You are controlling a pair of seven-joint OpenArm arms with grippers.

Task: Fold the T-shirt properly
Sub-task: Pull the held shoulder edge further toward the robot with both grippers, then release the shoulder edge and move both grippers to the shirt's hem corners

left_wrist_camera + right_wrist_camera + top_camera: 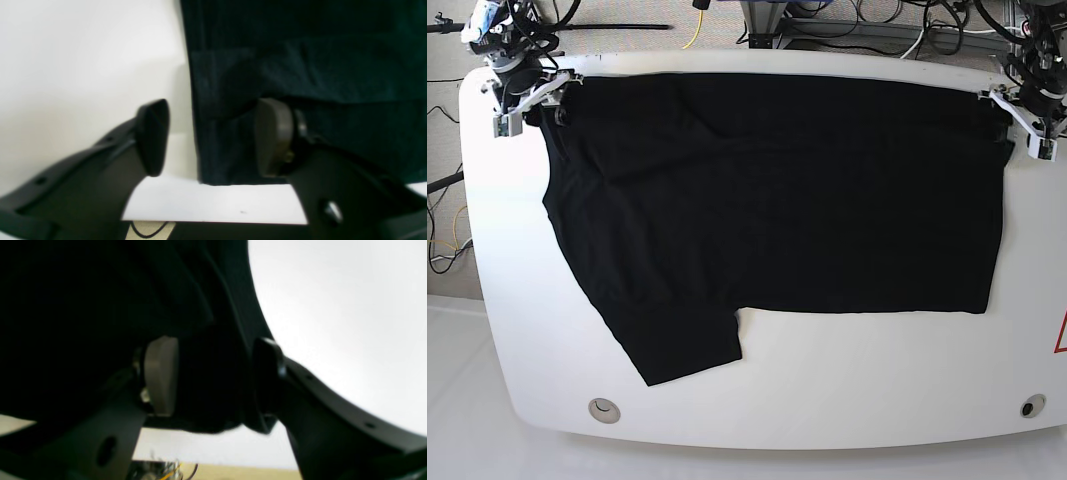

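T-shirt [777,200] lies plain black side up on the white worktop [827,400], already folded in half lengthwise, one sleeve sticking out at 7 o'clock. Left gripper [213,136] at the 2 o'clock corner: fingers apart, straddling the cloth edge, not clamped; right gripper [213,380] at 10 o'clock: fingers apart with cloth bunched between. Judging by this, sleeve tuck and cross folds remain.

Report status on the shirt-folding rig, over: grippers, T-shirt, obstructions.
Left gripper open, straddling shirt edge. Right gripper open around cloth. T-shirt black, lying on white table, one sleeve out. Nothing in the way.
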